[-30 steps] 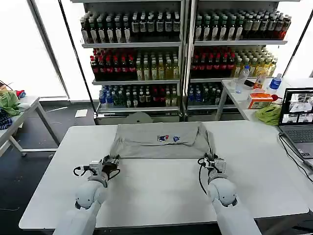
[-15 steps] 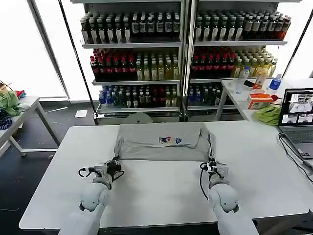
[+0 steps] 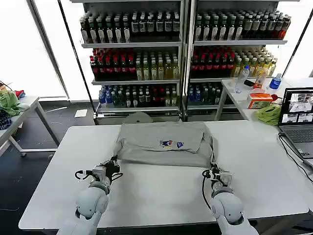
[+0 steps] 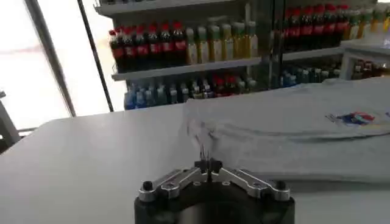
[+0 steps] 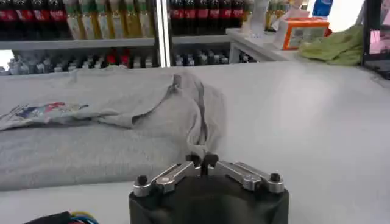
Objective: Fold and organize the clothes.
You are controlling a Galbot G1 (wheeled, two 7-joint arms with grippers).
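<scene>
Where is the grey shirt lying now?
In the head view, the grey shirt lies mid-table, toward the far edge, just beyond both grippers.

Tall shelves (image 3: pixel 181 54) packed with bottled drinks stand before bright windows (image 3: pixel 14 49). A white table (image 3: pixel 161 196) fills the foreground, flanked by side tables (image 3: pixel 19 115).

Shirt (image 3: pixel 164 144) flat on counter (image 3: pixel 146 196), ahead of both hands. Left hand (image 3: pixel 110 169) at near-left hem corner, right hand (image 3: pixel 215 172) at near-right corner. Bottle shelves (image 3: pixel 181 54) behind counter; laptop (image 3: pixel 298 115) far right of right hand.
</scene>
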